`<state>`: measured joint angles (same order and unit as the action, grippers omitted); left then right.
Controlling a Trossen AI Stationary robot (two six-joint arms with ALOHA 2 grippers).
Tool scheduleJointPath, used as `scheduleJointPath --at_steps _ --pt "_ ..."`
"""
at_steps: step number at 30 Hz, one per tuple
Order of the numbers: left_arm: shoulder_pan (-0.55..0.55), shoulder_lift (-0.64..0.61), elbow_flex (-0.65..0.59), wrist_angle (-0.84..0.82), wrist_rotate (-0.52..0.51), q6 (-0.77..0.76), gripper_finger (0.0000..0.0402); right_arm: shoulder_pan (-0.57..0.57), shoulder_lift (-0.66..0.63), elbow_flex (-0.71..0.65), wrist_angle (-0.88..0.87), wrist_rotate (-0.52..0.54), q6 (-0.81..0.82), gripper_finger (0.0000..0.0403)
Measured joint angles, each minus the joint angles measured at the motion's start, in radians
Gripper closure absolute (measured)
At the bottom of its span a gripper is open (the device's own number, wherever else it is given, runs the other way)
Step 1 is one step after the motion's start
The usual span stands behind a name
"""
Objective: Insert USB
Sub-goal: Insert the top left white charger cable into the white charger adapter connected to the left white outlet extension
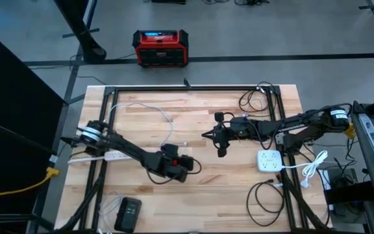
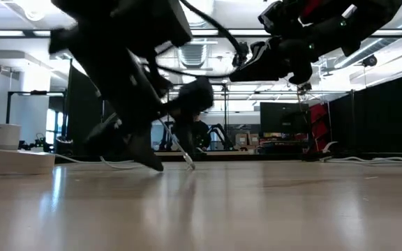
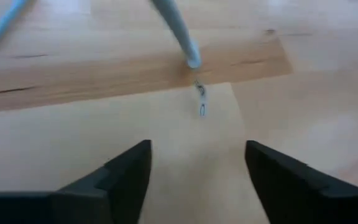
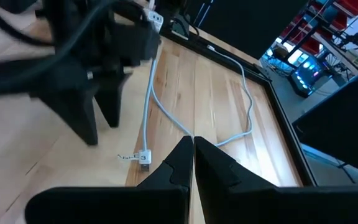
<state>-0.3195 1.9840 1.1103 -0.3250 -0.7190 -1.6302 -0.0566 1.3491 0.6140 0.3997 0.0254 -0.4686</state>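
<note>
A white USB cable [image 1: 168,121] loops across the wooden table, and its plug end [image 4: 143,157] lies flat on the boards near the middle. My left gripper [image 3: 197,149] hovers low over the table just on the near side of that plug [image 3: 193,61], tilted downward, its fingers open and holding nothing. It also shows in the high view [image 1: 186,160]. My right gripper [image 1: 208,135] hangs above the table at centre right, shut and holding nothing [image 4: 193,144]. A white socket hub [image 1: 269,160] sits on the table at the right.
A white power strip [image 1: 106,156] lies near the left edge. A black handheld device [image 1: 128,213] is at the near left. Black cable coils lie at the far right [image 1: 257,99] and near right [image 1: 265,195]. A red box [image 1: 160,47] stands on the floor beyond the table.
</note>
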Motion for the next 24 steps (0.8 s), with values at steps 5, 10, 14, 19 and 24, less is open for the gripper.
scheduleJointPath --at_steps 5,10,14,19,24 --pt "0.004 0.052 0.002 0.119 -0.080 0.039 0.0107 0.000 0.000 0.000 0.000 0.000 0.005 0.0403" --pt "0.015 0.063 0.001 0.087 -0.156 -0.004 0.0113 0.000 0.000 0.000 -0.002 0.000 0.005 0.0403" --pt "0.042 0.065 0.000 0.057 -0.178 -0.007 0.0125 0.000 0.000 0.000 -0.004 -0.001 0.005 0.0403" --pt "0.083 0.065 0.000 0.043 -0.187 -0.004 0.0127 0.000 0.000 0.000 -0.006 -0.002 0.013 0.0403" --pt "0.103 0.065 0.000 0.040 -0.190 0.028 0.0127 0.000 0.000 0.000 -0.007 -0.002 0.025 0.0403"
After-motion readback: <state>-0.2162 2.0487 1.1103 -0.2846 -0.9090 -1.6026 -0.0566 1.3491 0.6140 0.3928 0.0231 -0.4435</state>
